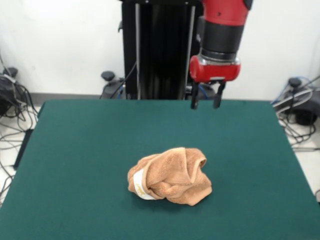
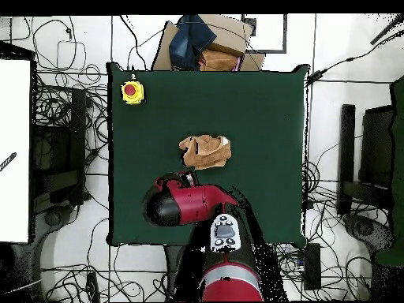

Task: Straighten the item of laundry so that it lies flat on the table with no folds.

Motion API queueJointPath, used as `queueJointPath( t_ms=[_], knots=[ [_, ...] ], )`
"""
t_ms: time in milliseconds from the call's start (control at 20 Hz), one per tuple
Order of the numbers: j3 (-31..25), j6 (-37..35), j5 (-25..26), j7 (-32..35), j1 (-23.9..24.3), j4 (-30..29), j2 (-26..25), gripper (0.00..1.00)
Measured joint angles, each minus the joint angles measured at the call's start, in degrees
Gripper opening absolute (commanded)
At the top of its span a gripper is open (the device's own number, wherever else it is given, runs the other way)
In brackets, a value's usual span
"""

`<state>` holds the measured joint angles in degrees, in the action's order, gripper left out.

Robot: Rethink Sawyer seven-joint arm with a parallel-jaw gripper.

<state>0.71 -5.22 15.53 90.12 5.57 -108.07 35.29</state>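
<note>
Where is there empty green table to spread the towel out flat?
Bare table lies on every side of the crumpled towel, widest toward both side edges. The yellow button box fills one corner; the gripper hangs over the far edge.

A yellow box with a red button (image 2: 132, 92) sits at a table corner, cables (image 2: 59, 142) strewn around.

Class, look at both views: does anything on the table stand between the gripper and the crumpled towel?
Nothing visible does. The gripper hangs open above the table, with only bare green top between it and the towel. The yellow button box sits off in a corner.
</note>
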Motion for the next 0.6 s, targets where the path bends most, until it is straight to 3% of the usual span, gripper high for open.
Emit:
queueJointPath(
  t_ms=[600],
  knots=[
    [0.0,2.7,3.9,0.0,0.9,3.5,-4.9,1.00]
  ],
)
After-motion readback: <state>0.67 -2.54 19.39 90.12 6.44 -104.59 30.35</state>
